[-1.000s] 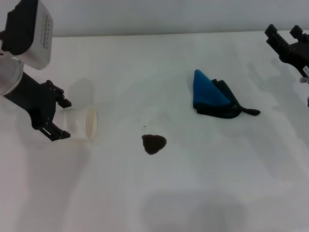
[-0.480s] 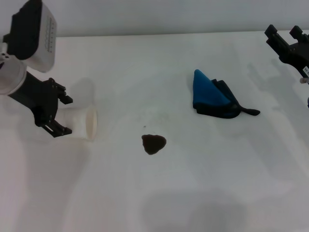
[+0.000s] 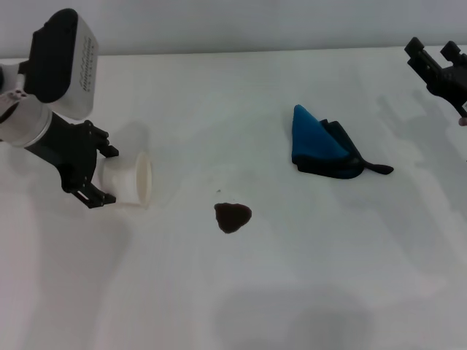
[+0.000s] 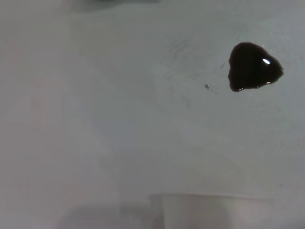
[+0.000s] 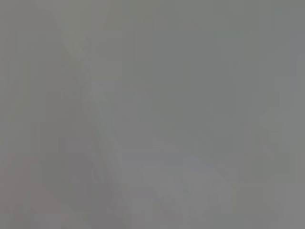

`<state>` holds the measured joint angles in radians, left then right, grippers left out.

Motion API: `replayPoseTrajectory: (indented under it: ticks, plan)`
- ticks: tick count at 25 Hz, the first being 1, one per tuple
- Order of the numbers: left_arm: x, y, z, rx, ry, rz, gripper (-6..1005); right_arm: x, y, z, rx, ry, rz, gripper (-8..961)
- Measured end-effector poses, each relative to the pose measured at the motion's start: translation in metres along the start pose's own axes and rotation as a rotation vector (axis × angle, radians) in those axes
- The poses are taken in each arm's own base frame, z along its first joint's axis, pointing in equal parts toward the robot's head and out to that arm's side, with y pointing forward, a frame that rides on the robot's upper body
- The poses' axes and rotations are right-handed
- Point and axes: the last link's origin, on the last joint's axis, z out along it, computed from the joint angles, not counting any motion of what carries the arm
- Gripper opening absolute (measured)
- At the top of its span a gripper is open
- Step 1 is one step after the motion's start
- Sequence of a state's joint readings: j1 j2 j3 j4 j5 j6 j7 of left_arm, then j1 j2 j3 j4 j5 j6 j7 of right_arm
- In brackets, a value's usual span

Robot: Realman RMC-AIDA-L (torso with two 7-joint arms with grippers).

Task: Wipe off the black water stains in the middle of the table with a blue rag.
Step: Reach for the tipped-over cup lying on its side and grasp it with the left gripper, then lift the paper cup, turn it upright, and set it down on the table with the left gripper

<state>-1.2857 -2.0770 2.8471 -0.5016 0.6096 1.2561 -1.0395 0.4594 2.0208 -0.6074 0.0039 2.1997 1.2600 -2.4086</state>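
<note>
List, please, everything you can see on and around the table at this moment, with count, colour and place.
black water stains: one small brown-black blot, middle of the table, apart from everything else; also in the left wrist view.
blue rag: one, blue with a dark tail, crumpled, beyond and to the right of the blot.
white cup: one, white, on its side, mouth facing the blot, lying at the left.
table: one, white, fills most of the view.
left pincer: black, open at the cup, left side.
right pincer: black, far right edge, above the table, holding nothing, fingers apart.
</note>
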Motion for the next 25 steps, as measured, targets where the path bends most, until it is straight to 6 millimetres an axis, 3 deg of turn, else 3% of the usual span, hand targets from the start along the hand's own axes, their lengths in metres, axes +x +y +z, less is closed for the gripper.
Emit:
replayPoseTrajectory:
  ticks: [25]
  plan:
    - [-0.011, 0.015, 0.021, -0.005, 0.008, -0.109, 858, 0.003, 0.0, -0.002, -0.006, 0.02, 0.003, 863]
